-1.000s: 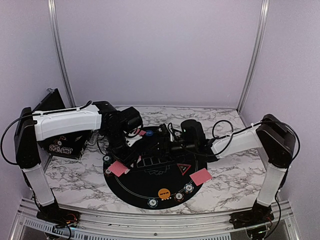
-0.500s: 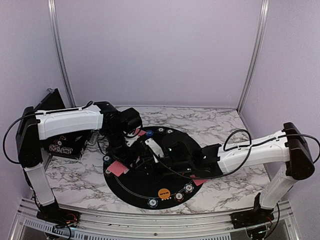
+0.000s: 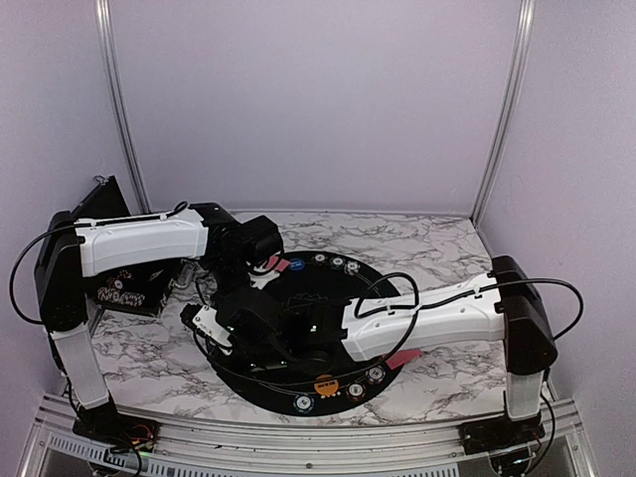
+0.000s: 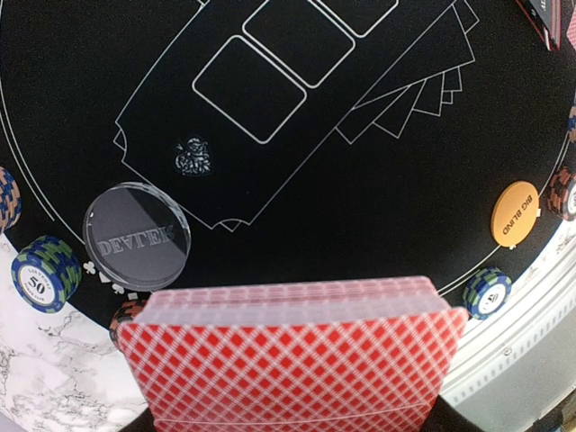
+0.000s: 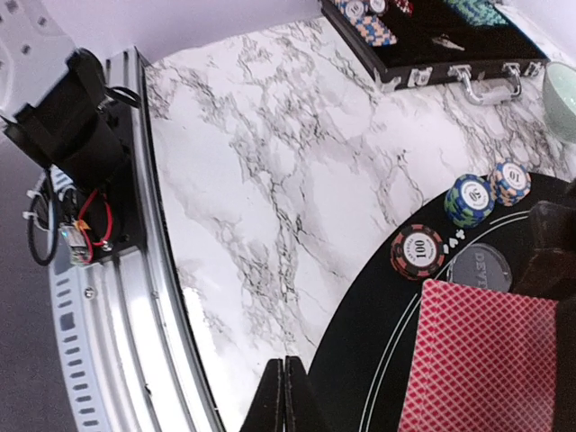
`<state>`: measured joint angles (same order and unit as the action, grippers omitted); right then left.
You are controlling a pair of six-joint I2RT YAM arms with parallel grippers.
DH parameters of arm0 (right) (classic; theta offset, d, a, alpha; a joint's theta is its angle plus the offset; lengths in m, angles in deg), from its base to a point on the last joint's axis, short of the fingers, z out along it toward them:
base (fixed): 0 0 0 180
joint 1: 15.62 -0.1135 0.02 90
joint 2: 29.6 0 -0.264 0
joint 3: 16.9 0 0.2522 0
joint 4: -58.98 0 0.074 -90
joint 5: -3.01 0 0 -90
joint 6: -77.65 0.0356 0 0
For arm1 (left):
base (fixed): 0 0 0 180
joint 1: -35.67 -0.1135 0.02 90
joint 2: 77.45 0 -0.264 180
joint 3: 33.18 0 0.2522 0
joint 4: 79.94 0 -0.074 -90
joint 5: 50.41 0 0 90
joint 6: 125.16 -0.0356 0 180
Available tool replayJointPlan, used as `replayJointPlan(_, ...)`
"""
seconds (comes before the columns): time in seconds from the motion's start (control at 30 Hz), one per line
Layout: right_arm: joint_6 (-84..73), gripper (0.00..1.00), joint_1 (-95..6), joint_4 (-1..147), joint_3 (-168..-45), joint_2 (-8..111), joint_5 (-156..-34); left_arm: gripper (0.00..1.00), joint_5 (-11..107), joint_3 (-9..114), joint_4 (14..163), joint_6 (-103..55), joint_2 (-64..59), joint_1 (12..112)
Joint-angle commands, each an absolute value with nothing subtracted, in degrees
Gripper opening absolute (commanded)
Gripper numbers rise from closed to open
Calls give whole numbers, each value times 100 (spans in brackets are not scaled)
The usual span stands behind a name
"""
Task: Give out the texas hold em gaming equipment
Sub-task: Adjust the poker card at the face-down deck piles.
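At the far left of the marble surface (image 5: 270,180) a black case (image 3: 111,288) was seen, and a teal bowl (image 5: 564,99) was seen near it in the right wrist view. The left fingers (image 4: 448,421) were clamped on a deck of red-backed cards (image 4: 292,360), which was held above the left part of the round black mat (image 4: 360,207). Below the deck, by the mat's left rim, a clear dealer disc (image 4: 137,236) was laid, with a blue-green 50 chip (image 4: 45,273) just beside it. The right arm (image 3: 427,323) was stretched across the mat. The right fingers (image 5: 274,400) were pressed together over the surface just off the rim, and nothing could be made out between them. The red-backed deck (image 5: 486,360) was held above the mat near a 100 chip (image 5: 418,251). Farther right, an orange disc (image 3: 325,385) was set at the near rim among striped chips (image 3: 355,391). A pink card (image 3: 402,358) was partly hidden under the right arm.
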<state>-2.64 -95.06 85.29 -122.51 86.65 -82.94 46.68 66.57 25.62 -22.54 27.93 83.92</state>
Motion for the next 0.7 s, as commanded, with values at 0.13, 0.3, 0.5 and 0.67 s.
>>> replayJointPlan(0.13, -522, 0, -9543, 9737, -13604, 9596, -7343, 58, 4703, 6750, 2372, -2236, 2793, 8340)
replayJointPlan(0.3, -412, 0, -9537, 9884, -13789, 9780, -6821, 58, 4709, 6726, 2373, -2231, 2775, 8339)
replayJointPlan(0.5, -237, 0, -9449, 9961, -13783, 9793, -6504, 58, 4694, 6698, 2373, -2225, 2749, 8340)
replayJointPlan(0.67, -172, 0, -9335, 9889, -13658, 9689, -6534, 58, 4705, 6680, 2372, -2241, 2732, 8337)
